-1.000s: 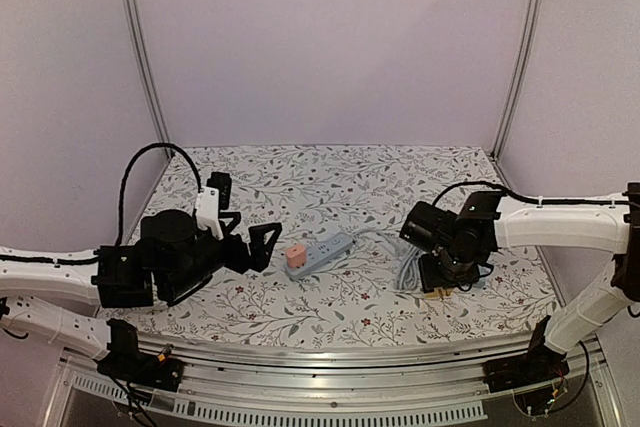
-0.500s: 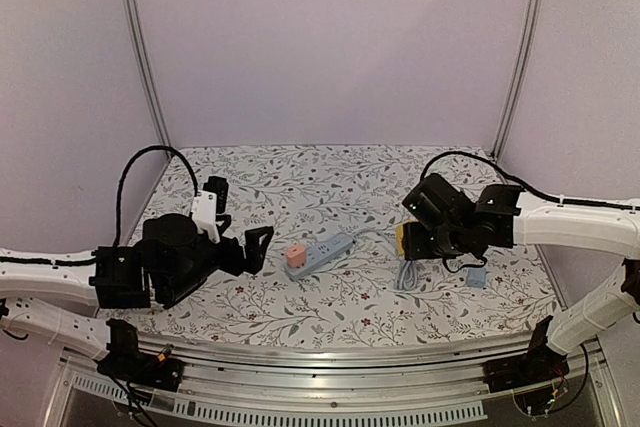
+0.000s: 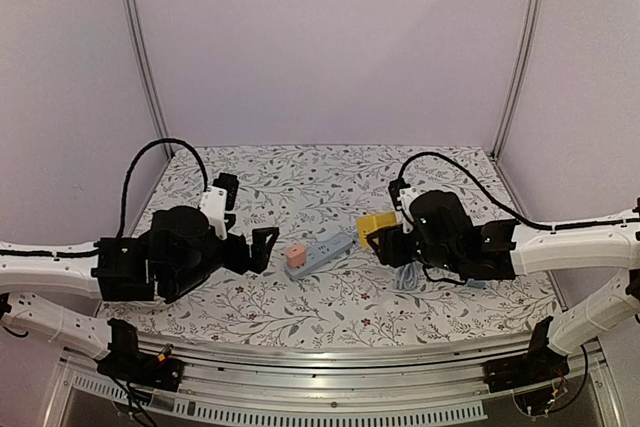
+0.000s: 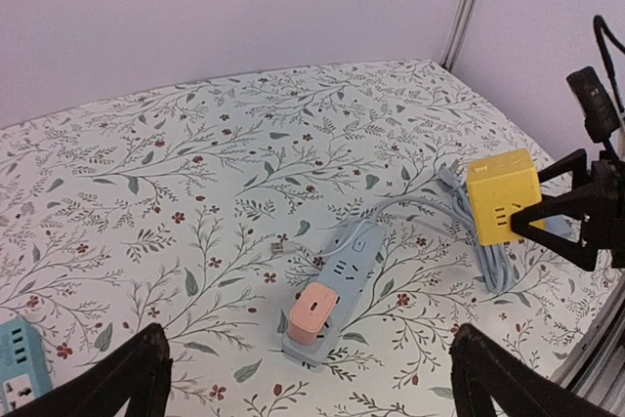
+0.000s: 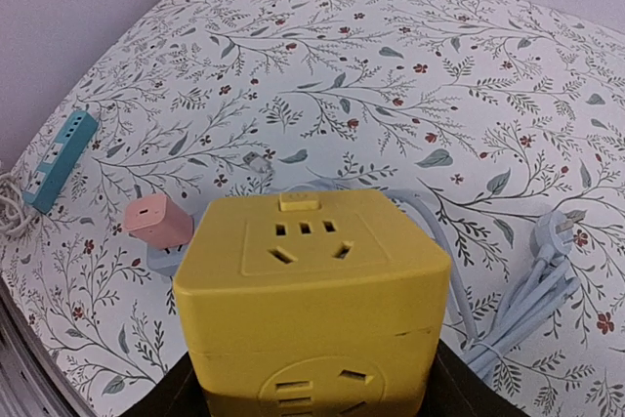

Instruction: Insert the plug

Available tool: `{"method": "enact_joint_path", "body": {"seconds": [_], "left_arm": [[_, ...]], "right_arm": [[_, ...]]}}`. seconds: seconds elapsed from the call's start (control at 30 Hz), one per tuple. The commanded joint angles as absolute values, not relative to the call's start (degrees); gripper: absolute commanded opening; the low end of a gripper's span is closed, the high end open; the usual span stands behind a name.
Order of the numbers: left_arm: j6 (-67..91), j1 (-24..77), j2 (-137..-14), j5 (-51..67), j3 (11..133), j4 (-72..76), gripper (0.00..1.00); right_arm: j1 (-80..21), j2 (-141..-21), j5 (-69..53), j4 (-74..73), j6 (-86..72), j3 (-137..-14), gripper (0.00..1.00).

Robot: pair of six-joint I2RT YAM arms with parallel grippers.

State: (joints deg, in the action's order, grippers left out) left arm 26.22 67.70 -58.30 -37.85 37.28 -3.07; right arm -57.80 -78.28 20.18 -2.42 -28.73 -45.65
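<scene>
A yellow cube-shaped plastic socket block [image 3: 375,225] is pinched between the jaws of the right gripper [image 4: 553,206] and held above the floral-patterned table [image 3: 300,177], right of centre in the top view. To its left, a pale blue plastic power strip [image 3: 328,247] is laid flat, with a pink plastic adapter [image 3: 296,257] seated on its lower-left end. The left gripper [image 4: 311,374], with its jaws spread wide, is seen just left of the strip.
</scene>
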Motion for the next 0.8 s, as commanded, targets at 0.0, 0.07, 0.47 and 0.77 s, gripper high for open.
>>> {"method": "enact_joint_path", "body": {"seconds": [0.0,0.07,0.47,0.77], "left_arm": [[26.8,67.1,-58.3,-34.0,40.4,-8.2,0.99],[27.1,66.9,-58.3,-32.1,41.9,-10.0,0.99],[27.1,66.7,-61.0,-18.7,56.1,-21.7,1.0],[29.8,66.5,-72.3,-9.7,72.1,-30.6,0.99]], "right_arm": [[-58.4,-75.0,19.5,11.5,-22.5,-41.8,0.34],[-58.4,-73.3,18.4,14.5,-21.7,-39.3,0.33],[-59.7,-64.1,12.7,20.6,-17.8,-32.7,0.3],[-62.2,-61.0,9.2,24.0,-14.8,-30.0,0.28]]}}
